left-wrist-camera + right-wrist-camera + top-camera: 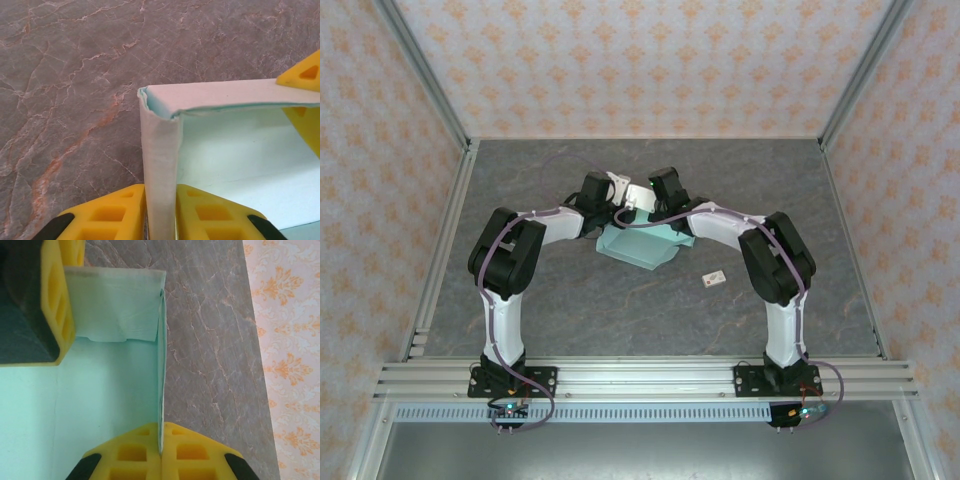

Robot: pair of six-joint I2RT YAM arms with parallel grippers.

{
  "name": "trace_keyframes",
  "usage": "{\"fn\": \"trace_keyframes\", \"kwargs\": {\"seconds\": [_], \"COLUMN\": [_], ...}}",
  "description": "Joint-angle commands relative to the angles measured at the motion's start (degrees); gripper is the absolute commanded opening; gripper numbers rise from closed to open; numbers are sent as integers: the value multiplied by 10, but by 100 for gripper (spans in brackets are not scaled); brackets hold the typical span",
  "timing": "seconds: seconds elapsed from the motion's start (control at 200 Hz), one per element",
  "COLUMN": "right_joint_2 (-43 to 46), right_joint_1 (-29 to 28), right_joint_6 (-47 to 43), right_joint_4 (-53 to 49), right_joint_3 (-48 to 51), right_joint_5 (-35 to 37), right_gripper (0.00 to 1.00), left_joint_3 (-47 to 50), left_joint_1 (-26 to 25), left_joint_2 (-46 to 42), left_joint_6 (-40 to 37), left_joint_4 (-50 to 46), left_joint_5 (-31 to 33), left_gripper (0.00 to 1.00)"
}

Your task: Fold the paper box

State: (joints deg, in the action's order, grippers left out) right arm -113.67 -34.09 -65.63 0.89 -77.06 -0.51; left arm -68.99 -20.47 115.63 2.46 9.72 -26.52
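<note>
Two-arm folding set-up, read from left to right. The left arm (pixel 508 262) bends inward over the grey marbled table (pixel 570 310), and its wrist meets the other at the far middle of the surface. The paper box (pixel 642 243), pale mint-green card, lies there on the table between and just in front of the two wrists, partly raised into shape. In the left wrist view, the left gripper (pixel 160 202) is clamped on an upright side wall of the box, with one yellow finger (pixel 112 212) on each face of the card. That wall runs to a creased corner, from which a second wall leads off to the right. In the right wrist view, the right gripper (pixel 161 440) is pinched tight on the thin edge of this adjoining wall. To the right of the box, apart from it, a small white tag (pixel 713 278) lies flat. The right arm (pixel 777 262) mirrors the left.
</note>
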Motion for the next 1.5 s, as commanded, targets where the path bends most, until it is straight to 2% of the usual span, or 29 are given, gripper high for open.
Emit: {"fn": "trace_keyframes", "kwargs": {"seconds": [0.0, 0.36, 0.876, 1.081, 1.186, 1.351, 1.496], "right_joint_2": [36, 63, 84, 83, 80, 75, 74], "right_joint_1": [-8, -10, -16, -17, -17, -17, -16], "right_joint_6": [20, 70, 104, 112, 116, 114, 109], "right_joint_4": [41, 36, 55, 66, 68, 70, 68], "right_joint_3": [4, 17, 32, 42, 40, 36, 35], "right_joint_5": [-11, -49, -65, -63, -62, -53, -45], "right_gripper": [2, 2, 2, 3, 3, 3, 2], "left_joint_3": [-20, -40, -37, -45, -39, -37, -29], "left_joint_1": [-3, -4, -10, -13, -13, -6, 3], "left_joint_2": [-15, -3, -13, -12, -16, -18, -27], "left_joint_6": [-18, 5, 36, 34, 23, 18, 19], "left_joint_4": [-16, -39, -62, -85, -81, -78, -80], "left_joint_5": [-9, 68, 234, 279, 274, 187, 144], "left_gripper": [20, 10, 6, 6, 7, 16, 24]}}
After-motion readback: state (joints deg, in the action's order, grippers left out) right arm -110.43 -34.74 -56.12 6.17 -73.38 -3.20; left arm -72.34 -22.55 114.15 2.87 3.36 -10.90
